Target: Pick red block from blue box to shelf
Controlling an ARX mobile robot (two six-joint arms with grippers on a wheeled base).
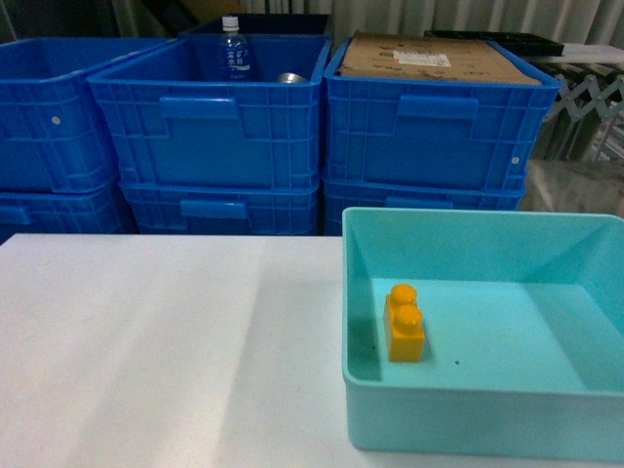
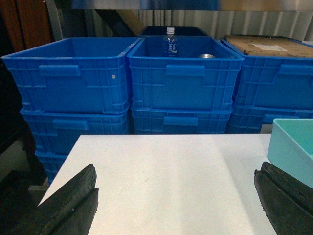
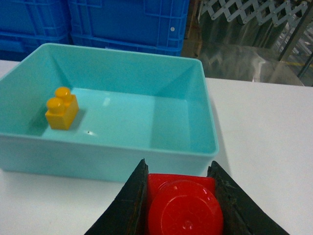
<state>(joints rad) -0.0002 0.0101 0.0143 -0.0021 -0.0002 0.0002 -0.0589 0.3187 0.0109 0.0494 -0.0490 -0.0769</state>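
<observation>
The white surface [image 1: 166, 341] fills the lower left of the head view, which shows neither hand. The blue box [image 3: 205, 132] runs past the left edge of the right wrist view, a yellow brick [image 3: 61, 108] at its left. At the bottom centre, the right hand [image 3: 182, 205] clamps the red block [image 3: 183, 208]; one round stud shows, its lower part cropped. The left hand [image 2: 176, 205] is spread, fingers [image 2: 68, 205] in the bottom corners.
</observation>
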